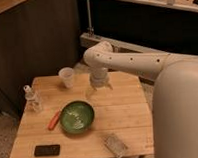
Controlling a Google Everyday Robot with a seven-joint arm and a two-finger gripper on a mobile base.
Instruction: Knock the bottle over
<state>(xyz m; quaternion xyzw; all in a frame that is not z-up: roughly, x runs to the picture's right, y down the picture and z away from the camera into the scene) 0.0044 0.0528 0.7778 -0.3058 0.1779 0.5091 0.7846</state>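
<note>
The bottle [32, 99] stands up straight at the left side of the wooden table [127, 112], in the middle left of the picture. The gripper [99, 90] hangs over the back middle of the table, well apart from the bottle and to its right. Its fingers [90, 92] seem to be spread apart and hold nothing, though that is hard to see. A white cup [67, 76] sits between them, farther back. A green bowl [77, 116] sits below the gripper.
</note>
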